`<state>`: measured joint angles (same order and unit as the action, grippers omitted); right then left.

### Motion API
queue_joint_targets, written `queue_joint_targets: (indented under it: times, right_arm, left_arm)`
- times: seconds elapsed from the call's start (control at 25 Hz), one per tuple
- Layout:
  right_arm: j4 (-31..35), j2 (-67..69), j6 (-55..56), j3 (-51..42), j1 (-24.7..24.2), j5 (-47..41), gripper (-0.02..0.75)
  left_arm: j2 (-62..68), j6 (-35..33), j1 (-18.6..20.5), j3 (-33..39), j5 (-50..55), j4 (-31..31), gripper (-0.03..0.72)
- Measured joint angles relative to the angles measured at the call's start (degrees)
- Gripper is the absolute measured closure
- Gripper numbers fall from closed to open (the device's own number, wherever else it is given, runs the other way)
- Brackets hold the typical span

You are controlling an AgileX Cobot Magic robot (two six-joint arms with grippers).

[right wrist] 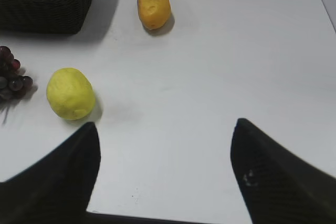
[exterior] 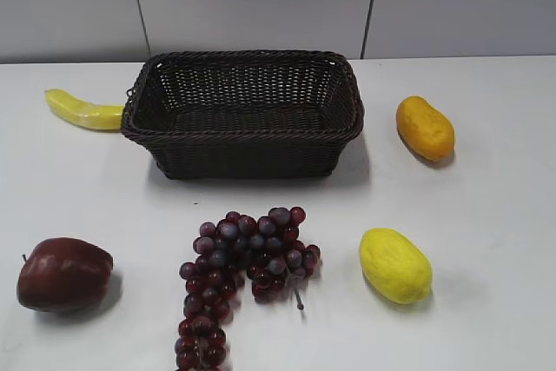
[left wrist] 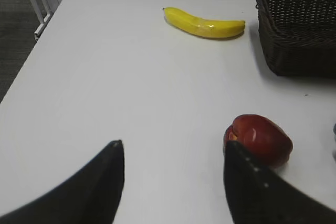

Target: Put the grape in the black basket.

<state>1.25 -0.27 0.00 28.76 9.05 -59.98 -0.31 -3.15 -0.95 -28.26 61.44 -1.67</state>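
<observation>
The grape (exterior: pixel 236 268), a large dark purple-red bunch, lies on the white table at the front middle; its edge shows at the left of the right wrist view (right wrist: pixel 11 80). The black basket (exterior: pixel 245 132) stands empty behind it; it also shows in the left wrist view (left wrist: pixel 294 35) and the right wrist view (right wrist: pixel 44 3). Neither gripper shows in the exterior view. My left gripper (left wrist: pixel 173 148) is open and empty above the table, left of the apple. My right gripper (right wrist: pixel 165 127) is open and empty above bare table, right of the yellow fruit.
A dark red apple (exterior: pixel 62 274) lies front left, also in the left wrist view (left wrist: pixel 260 139). A banana (exterior: pixel 82 110) lies left of the basket. A yellow lemon-like fruit (exterior: pixel 395 265) sits front right, an orange fruit (exterior: pixel 425 128) back right.
</observation>
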Motion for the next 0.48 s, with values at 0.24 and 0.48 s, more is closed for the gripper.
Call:
queue_joint_targets:
  times: [0.24, 0.48]
  right_arm:
    - [0.0, 0.0, 0.0, 0.0, 0.0, 0.0, 0.153]
    - [0.0, 0.0, 0.0, 0.0, 0.0, 0.0, 0.153]
  left_arm:
    - [0.0, -0.3, 0.0, -0.5, -0.8, 0.0, 0.135]
    - [7.4, -3.0, 0.0, -2.4, -1.1, -2.3, 0.135]
